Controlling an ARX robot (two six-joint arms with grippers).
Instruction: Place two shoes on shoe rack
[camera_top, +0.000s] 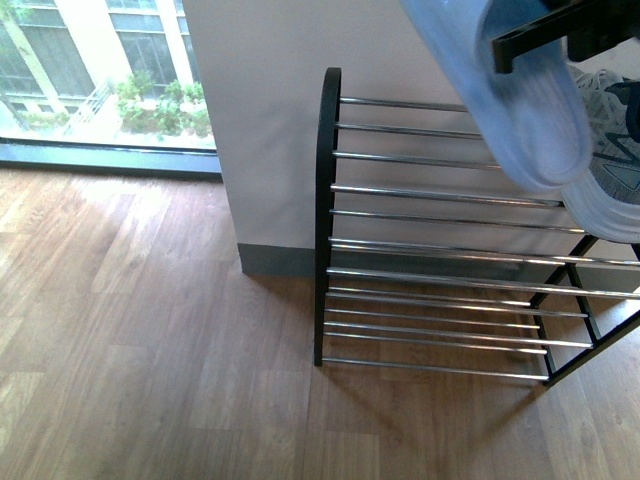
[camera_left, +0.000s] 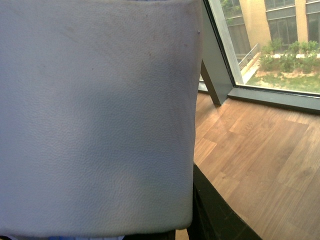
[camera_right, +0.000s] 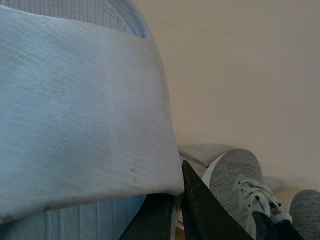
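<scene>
The rack stands against the wall. Its black left end frame is just beside the wall's corner and the grey baseboard. Chrome rods run rightward from that frame, and the right end frame is partly cut off by the picture's edge. Bare wooden floor spreads to the left of the rack and in front of it, up to the window. The left and middle stretches of the top rods carry nothing.

The right gripper pinches a pale blue slide and holds it in the air, above the right part of the top rods and apart from them. The slide hangs tilted, with its lower end toward the rods. A paler shape shows under that end; I cannot tell whether it belongs to the same slide. In the right wrist view the slide's strap lies across the black finger. Beyond it the grey sneakers sit near the wall at the rack's right end, just behind the held slide.

In the left wrist view the other slide fills most of the picture, its strap right against the left gripper. The fingertips are hidden, so I cannot tell whether it is pinching. Floor and window lie beyond.
</scene>
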